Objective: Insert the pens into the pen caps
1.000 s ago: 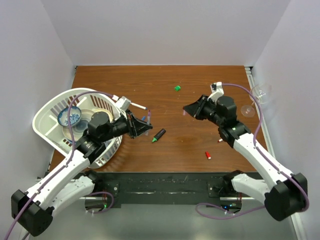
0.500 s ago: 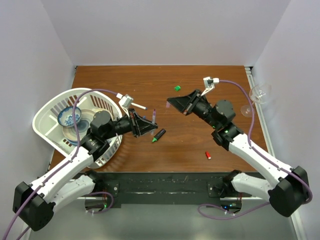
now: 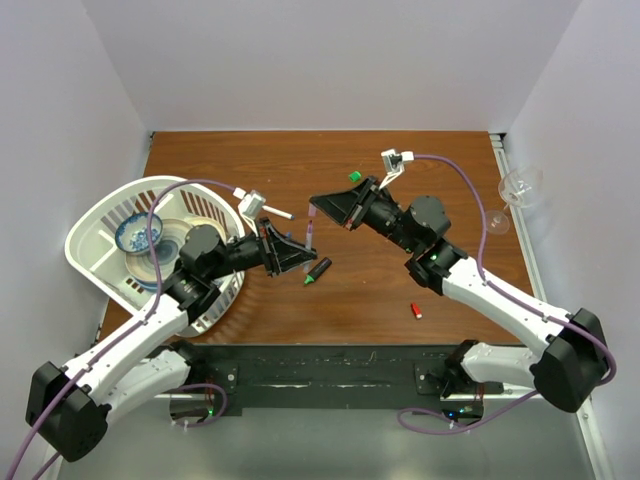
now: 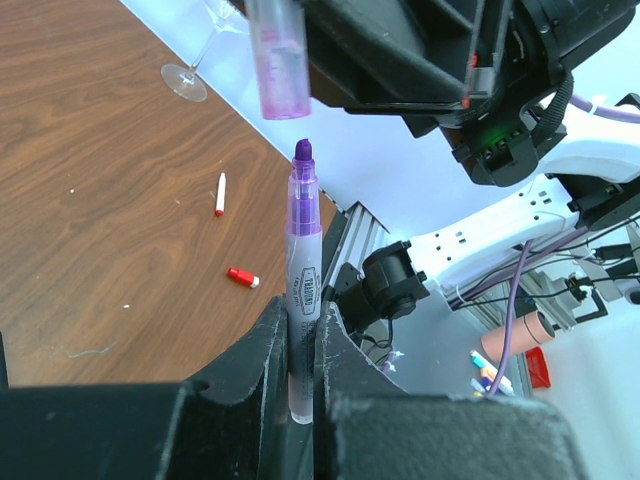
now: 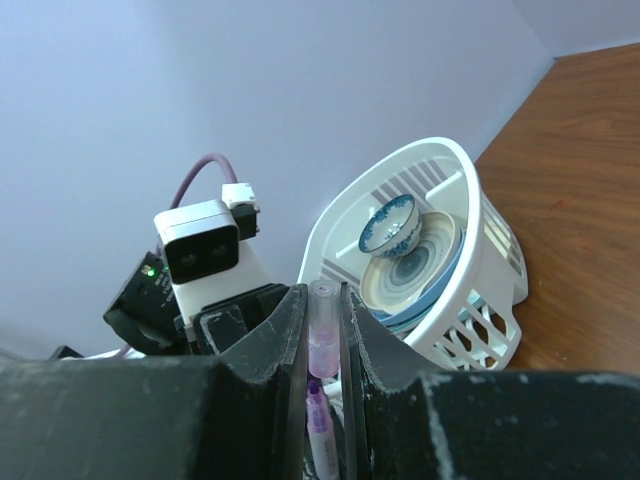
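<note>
My left gripper (image 4: 300,315) is shut on a thin white pen (image 4: 302,260) with a purple tip, held tip-up above the table. My right gripper (image 5: 322,300) is shut on a clear purple pen cap (image 5: 323,335). The cap's open end hangs just above the pen tip (image 5: 316,400) with a small gap and nearly in line. From above, pen (image 3: 310,238) and cap (image 3: 311,214) meet mid-table between the arms. A black marker with a green tip (image 3: 317,269) lies below them. A green cap (image 3: 354,176) lies farther back and a red cap (image 3: 416,311) near the front right.
A white basket (image 3: 100,215) with a blue-patterned bowl (image 3: 138,235) and plates stands at the left. A wine glass (image 3: 520,185) stands at the right edge. A small white pen with a red tip (image 4: 220,193) lies on the wood near the red cap (image 4: 242,278).
My right gripper has swung left across the table with the cap, to just above the pen. My left gripper has moved the pen slightly right to meet it.
</note>
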